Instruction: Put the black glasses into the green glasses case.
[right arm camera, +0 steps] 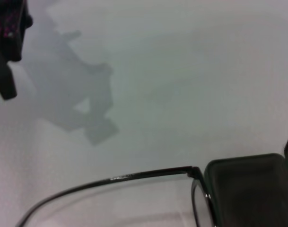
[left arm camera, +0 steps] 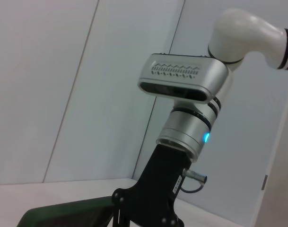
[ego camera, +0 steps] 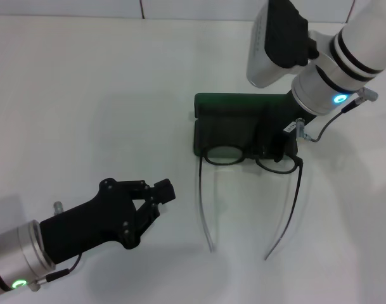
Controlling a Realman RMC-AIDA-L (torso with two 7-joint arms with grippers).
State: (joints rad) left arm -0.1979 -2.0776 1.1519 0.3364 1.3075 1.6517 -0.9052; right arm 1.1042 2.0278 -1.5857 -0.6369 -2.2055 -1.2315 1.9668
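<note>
Right gripper [ego camera: 276, 147], grip unreadable, over open green glasses case [ego camera: 225, 120] with black glasses [ego camera: 256, 163] on its front edge.

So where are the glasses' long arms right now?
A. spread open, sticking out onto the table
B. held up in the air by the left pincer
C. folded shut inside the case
A: the glasses sit at the case's front edge, both temple arms trailing out over the table.

White tabletop [ego camera: 85, 95]; pale wall panels [left arm camera: 39, 85] behind, soft shadows.
</note>
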